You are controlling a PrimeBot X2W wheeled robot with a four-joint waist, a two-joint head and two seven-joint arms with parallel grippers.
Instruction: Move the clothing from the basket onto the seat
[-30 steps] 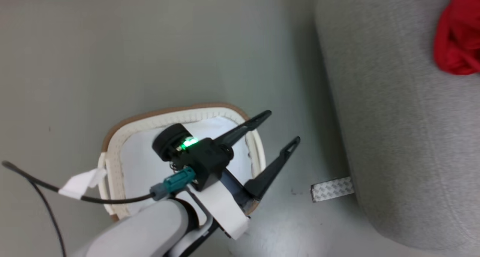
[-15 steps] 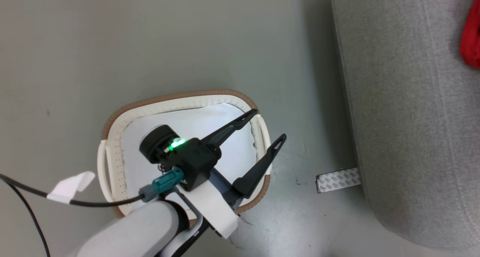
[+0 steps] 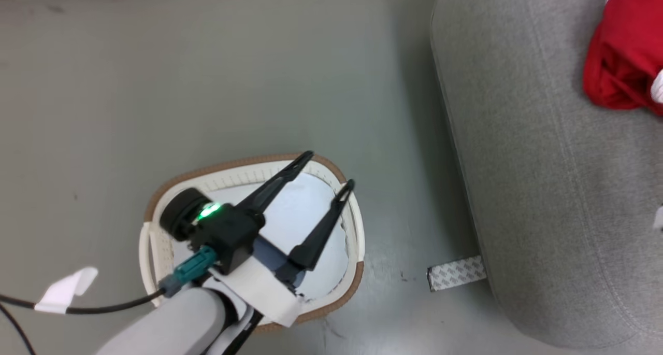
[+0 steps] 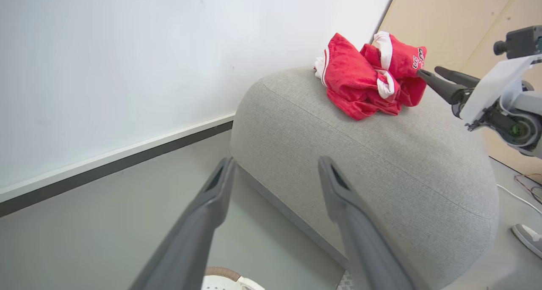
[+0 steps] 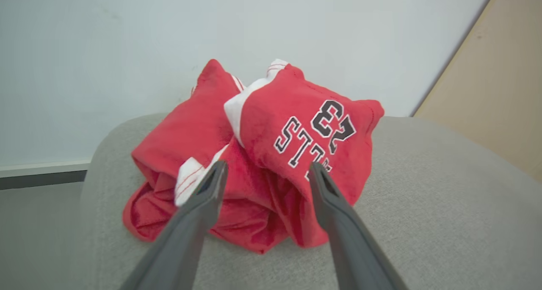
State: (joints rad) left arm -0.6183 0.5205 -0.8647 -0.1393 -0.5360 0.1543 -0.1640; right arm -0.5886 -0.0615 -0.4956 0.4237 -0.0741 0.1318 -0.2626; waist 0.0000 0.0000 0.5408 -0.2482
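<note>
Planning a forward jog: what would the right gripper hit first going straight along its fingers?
The red clothing lying on the grey sofa; the open right gripper points right at it, though the gap is hard to judge.

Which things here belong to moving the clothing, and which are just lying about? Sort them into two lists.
Job in hand:
- clothing, piled on the seat
- basket
- left tool, open above the basket
- right tool, open by the clothing

Lying about:
- patterned strip on the floor
- pale lining cloth in the basket
- black cable with a white tag
</note>
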